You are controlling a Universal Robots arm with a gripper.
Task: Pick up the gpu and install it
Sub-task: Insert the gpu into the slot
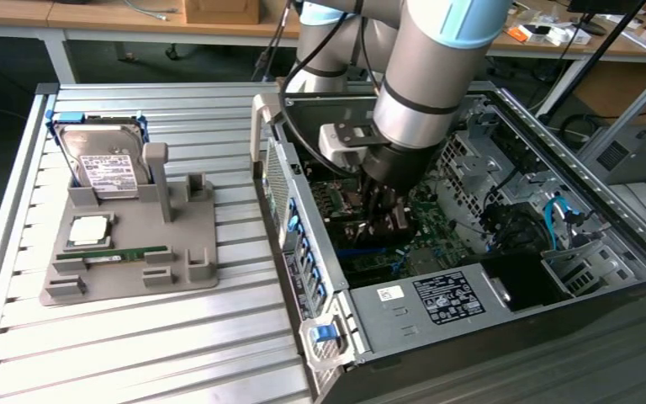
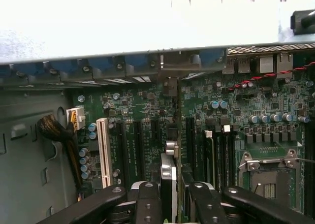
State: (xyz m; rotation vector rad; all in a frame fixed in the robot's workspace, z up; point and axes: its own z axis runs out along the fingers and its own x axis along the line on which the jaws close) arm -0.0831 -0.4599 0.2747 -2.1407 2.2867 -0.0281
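The gpu (image 2: 168,177) shows edge-on as a thin dark card with a silvery end, standing upright between my two black fingers (image 2: 147,204). My gripper (image 2: 170,207) is shut on it, one finger on each side. The card hangs just above the motherboard (image 2: 147,111), over the black expansion slots (image 2: 139,145) and beside the white slot (image 2: 104,150). In the exterior view the gripper (image 1: 385,192) reaches down into the open computer case (image 1: 592,210), low over the green board. The arm hides most of the card there.
A grey fixture (image 1: 132,269) on the slatted table holds a silver hard drive (image 1: 101,164), a square processor chip (image 1: 87,229) and a green memory stick (image 1: 121,252). Inside the case are the power supply (image 1: 447,295), blue cables (image 1: 557,220), an empty processor socket (image 2: 268,177) and a cable bundle (image 2: 59,135).
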